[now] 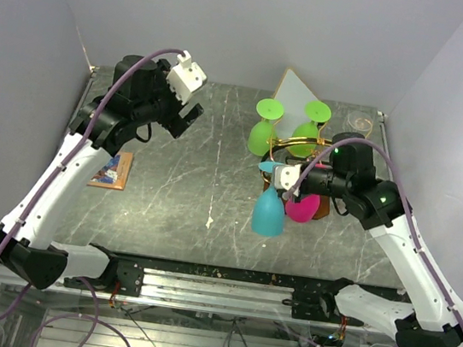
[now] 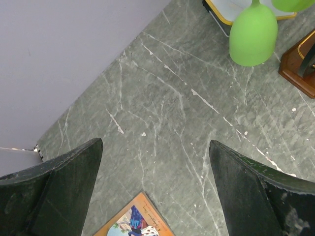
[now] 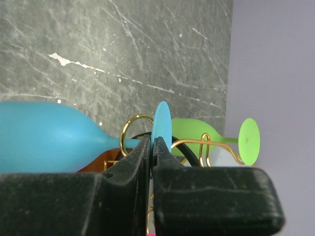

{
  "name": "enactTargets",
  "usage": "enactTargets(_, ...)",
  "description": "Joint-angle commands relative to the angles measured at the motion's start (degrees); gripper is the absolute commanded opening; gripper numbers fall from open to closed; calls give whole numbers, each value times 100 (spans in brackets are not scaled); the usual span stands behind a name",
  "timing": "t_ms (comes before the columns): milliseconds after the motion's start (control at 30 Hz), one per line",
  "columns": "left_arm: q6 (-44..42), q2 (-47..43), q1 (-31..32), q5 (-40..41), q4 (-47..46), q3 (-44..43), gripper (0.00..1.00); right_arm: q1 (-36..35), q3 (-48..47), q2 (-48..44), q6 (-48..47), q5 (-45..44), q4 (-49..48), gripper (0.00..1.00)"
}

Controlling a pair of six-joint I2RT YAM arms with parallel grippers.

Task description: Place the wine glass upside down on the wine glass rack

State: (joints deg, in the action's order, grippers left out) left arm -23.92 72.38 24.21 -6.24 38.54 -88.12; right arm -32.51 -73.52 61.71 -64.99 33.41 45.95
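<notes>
The blue wine glass (image 1: 267,211) hangs bowl down at the front of the gold wire rack (image 1: 297,146). My right gripper (image 1: 276,174) is shut on its round foot. In the right wrist view the pads (image 3: 142,152) pinch the blue foot (image 3: 162,125), and the stem passes through a gold ring (image 3: 129,129) toward the blue bowl (image 3: 44,137). Two green glasses (image 1: 264,131) (image 1: 309,131) and a pink glass (image 1: 302,208) hang upside down on the rack. My left gripper (image 1: 189,117) is open and empty, above the table's far left.
A white gold-edged diamond panel (image 1: 293,89) leans behind the rack. A clear glass (image 1: 360,121) stands at the far right corner. An orange picture card (image 1: 112,169) lies at the left, also below the left fingers (image 2: 135,219). Grey walls close in on three sides.
</notes>
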Motion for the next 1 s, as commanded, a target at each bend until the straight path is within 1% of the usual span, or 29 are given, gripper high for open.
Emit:
enactTargets(0, 129, -5, 5, 44, -363, 123, 100, -100, 221, -174, -213, 279, -230, 0)
enactTargets(200, 175, 84, 4, 99, -500, 271, 100, -219, 454, -197, -229, 394, -443, 0)
enactTargets(367, 178, 162, 5, 55, -515, 265, 100, -255, 592, -185, -102, 185, -754, 0)
enactTargets(500, 169, 156, 3, 44, -528, 247, 100, -277, 608, -119, -78, 114, -764, 0)
enactTargets(733, 144, 119, 5, 18, -522, 224, 100, -276, 384, -42, -66, 316, -343, 13)
enactTargets(967, 93, 77, 5, 43, -538, 283, 99, -277, 437, 35, -52, 367, -262, 19)
